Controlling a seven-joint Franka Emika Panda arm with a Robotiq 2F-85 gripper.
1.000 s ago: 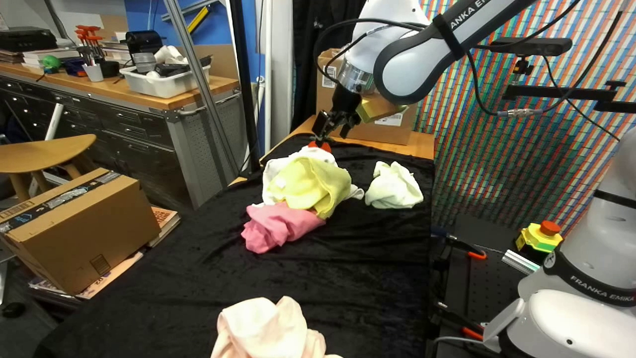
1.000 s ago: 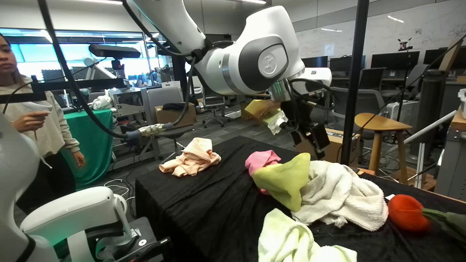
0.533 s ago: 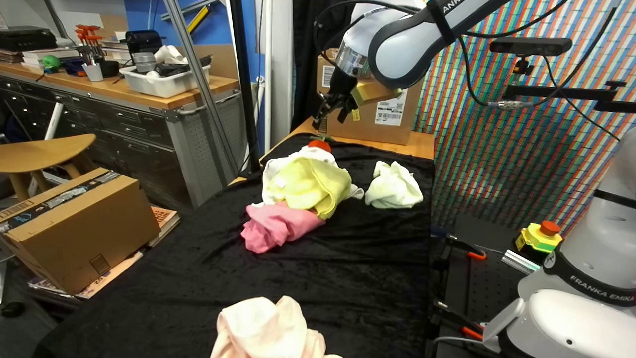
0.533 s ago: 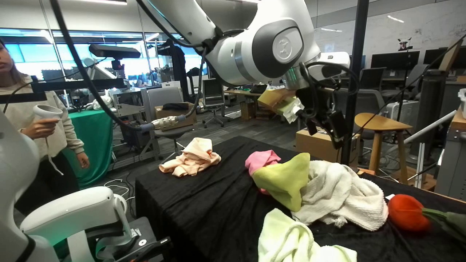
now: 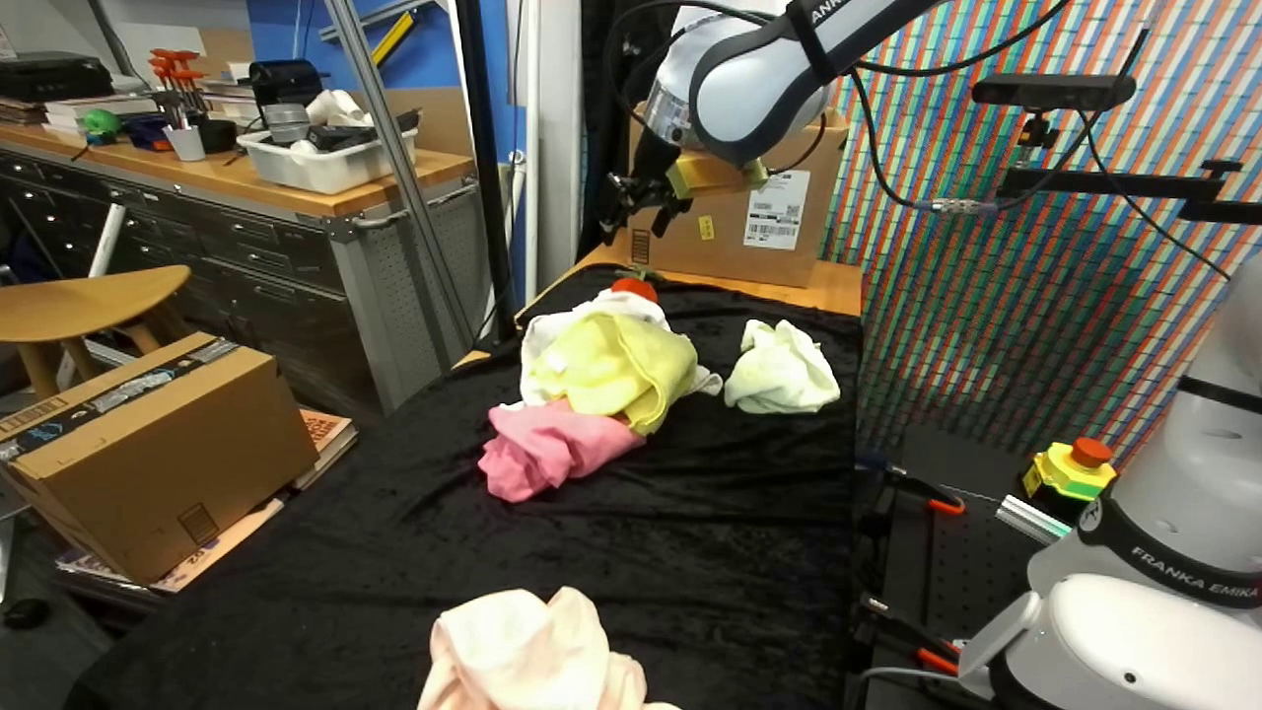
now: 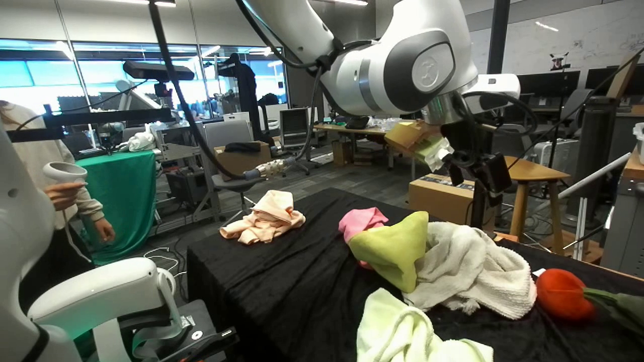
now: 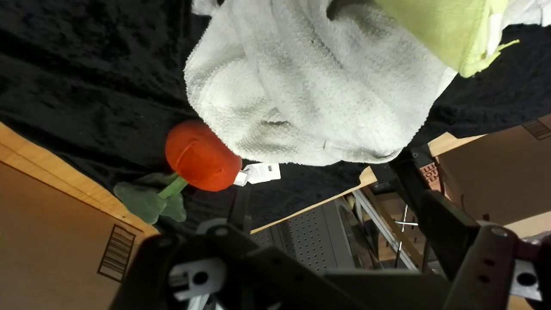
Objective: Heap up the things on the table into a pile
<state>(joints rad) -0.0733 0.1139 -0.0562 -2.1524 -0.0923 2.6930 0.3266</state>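
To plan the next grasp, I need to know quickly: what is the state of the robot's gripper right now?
Gripper: open, jaws apart, holding nothing.

In an exterior view, the pile [image 5: 601, 390] is set toward the far end of the surface [image 5: 710, 552], its top cloth [image 5: 626, 360] laid partly over a rear cloth [image 5: 538, 345] and a front cloth [image 5: 547, 452], with a toy flower [image 5: 635, 289] placed just behind it. A side cloth [image 5: 782, 373] is laid just to the pile's right; a near cloth [image 5: 532, 656] is laid well in front.
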